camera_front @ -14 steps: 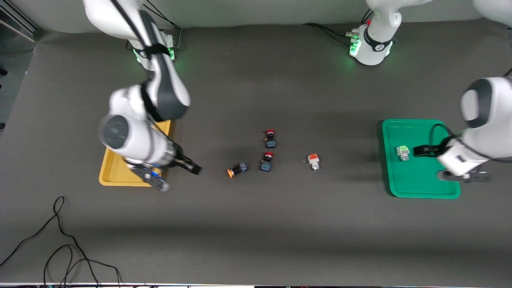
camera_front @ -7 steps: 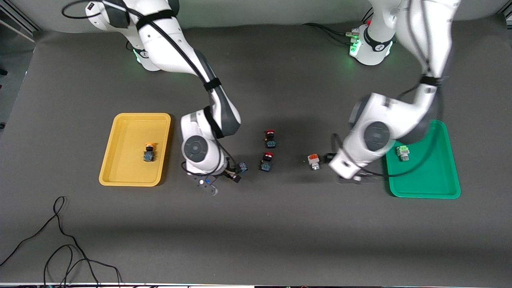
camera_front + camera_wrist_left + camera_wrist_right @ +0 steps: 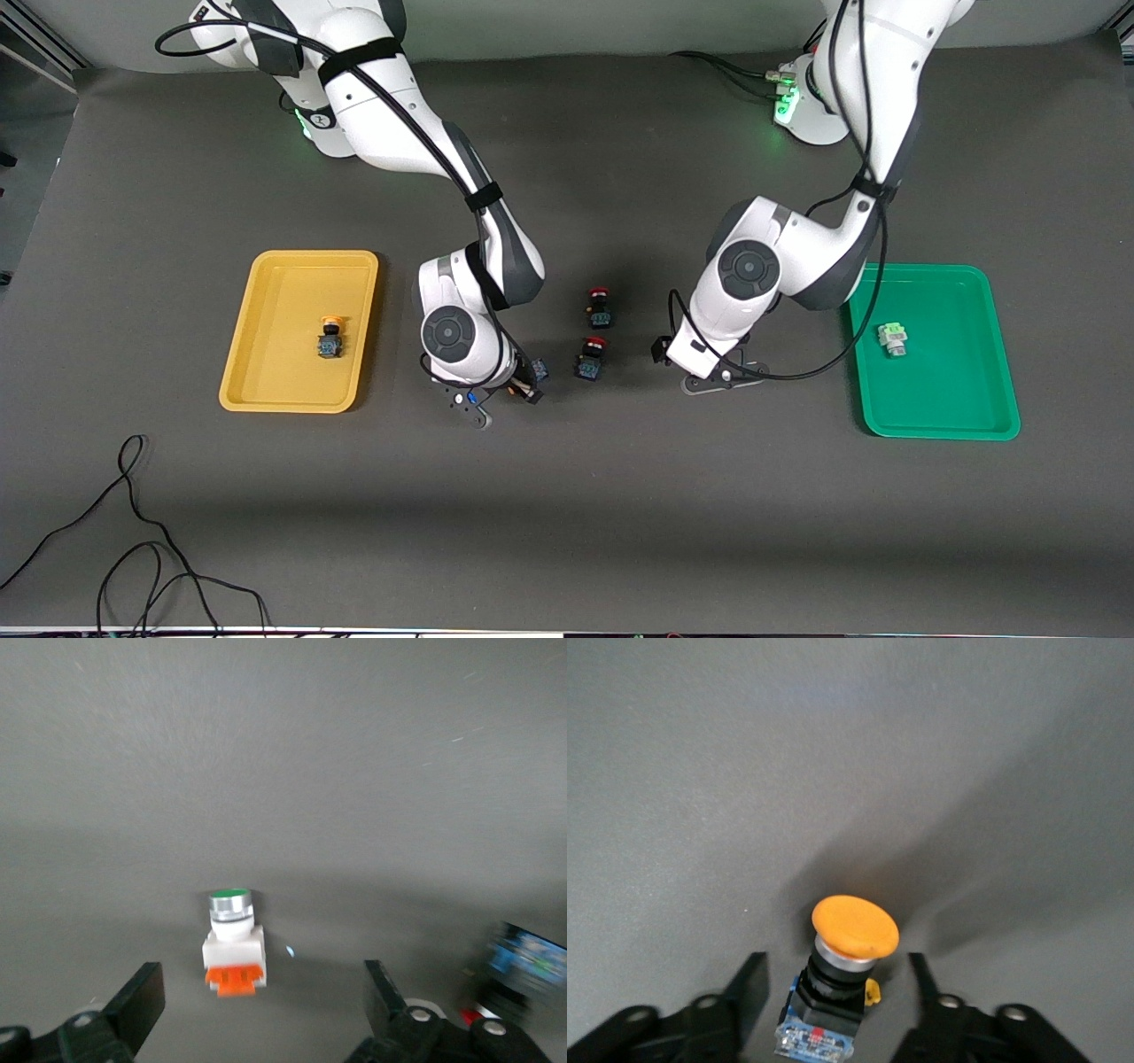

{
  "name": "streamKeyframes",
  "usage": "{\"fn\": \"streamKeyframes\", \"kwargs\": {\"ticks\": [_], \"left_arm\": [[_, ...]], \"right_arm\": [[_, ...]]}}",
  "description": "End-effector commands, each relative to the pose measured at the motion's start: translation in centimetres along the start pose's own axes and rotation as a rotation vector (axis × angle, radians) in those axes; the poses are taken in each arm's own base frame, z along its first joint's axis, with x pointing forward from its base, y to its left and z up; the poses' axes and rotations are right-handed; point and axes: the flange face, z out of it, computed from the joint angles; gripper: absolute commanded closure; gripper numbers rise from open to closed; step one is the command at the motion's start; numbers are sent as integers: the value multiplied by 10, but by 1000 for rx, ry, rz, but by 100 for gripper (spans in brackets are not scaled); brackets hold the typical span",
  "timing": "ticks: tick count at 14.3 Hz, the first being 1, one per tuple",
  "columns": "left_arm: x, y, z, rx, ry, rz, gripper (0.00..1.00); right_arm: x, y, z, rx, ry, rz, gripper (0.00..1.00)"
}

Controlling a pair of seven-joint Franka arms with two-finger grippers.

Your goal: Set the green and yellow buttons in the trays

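Observation:
A yellow-orange capped button lies on the mat between the fingers of my right gripper. The jaws are open, with a small gap on each side of its black-blue body. From the front only its blue end shows past the right gripper. My left gripper is open over a white button with a green cap and an orange base; the base lies just between the fingertips and touches neither. The left gripper hides that button in the front view. The yellow tray holds a yellow button. The green tray holds a light-green button.
Two red-capped switches stand on the mat between the two grippers; one of them shows blurred beside the left gripper. Black cables lie near the front edge at the right arm's end.
Both arms have swung from their trays to the middle of the mat. The right gripper's fingers have narrowed around the yellow-capped button. The left gripper has come over the white button.

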Motion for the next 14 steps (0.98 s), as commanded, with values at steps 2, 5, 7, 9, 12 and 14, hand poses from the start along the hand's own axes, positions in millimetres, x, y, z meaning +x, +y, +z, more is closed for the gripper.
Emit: {"fn": "streamKeyframes", "kwargs": {"ticks": [2, 5, 7, 9, 12, 14], "left_arm": [[-2, -11, 59, 1, -3, -39, 0], [-7, -12, 66, 16, -22, -57, 42], [-5, -13, 59, 21, -26, -63, 87], [-3, -13, 40, 41, -45, -65, 100], [10, -21, -23, 43, -41, -89, 100], [30, -45, -88, 56, -62, -129, 100]], "right_arm": [[8, -1, 4, 32, -62, 94, 42], [9, 1, 5, 24, -57, 91, 100], [11, 0, -3, 31, -55, 77, 100], [14, 0, -27, 15, -49, 41, 100], [30, 15, -88, -128, -33, -112, 100], [48, 37, -136, -181, -76, -277, 100]]}}
